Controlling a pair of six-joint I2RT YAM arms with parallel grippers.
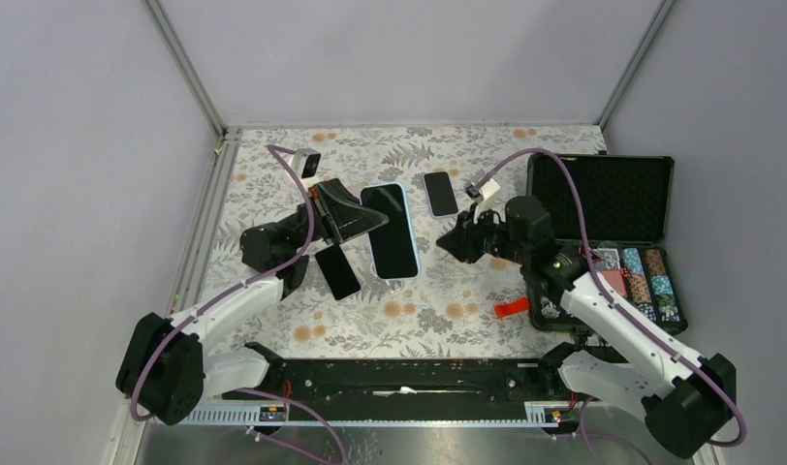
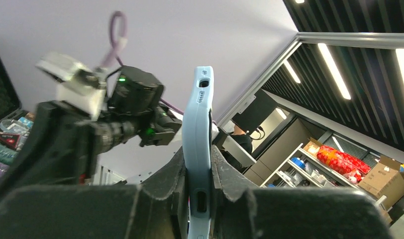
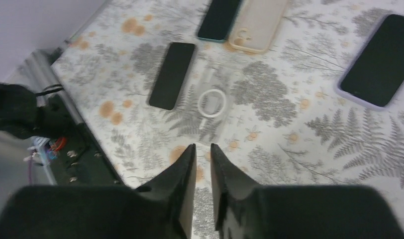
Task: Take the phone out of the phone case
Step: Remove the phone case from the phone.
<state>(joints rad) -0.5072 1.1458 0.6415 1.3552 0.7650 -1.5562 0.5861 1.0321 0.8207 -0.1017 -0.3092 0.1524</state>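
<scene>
Over the middle of the table [image 1: 467, 295], the left gripper [image 2: 197, 167] pinches the blue case [image 2: 197, 119], phone [image 1: 392, 231] inside, the right gripper [image 3: 202, 159] closed empty beside it; the likely rubbery rim should peel off the stiff phone at a corner.

The left gripper [image 2: 198, 167] pinches a pale blue phone case [image 2: 198, 114] edge-on and upright, a blurred arm [image 2: 118, 117] seemingly behind it.

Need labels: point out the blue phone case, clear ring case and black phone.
blue phone case [image 2: 197, 124]: left wrist view, its side edge.
clear ring case [image 3: 211, 103]: right wrist view, inside its ring.
black phone [image 3: 172, 74]: right wrist view, screen middle.
</scene>
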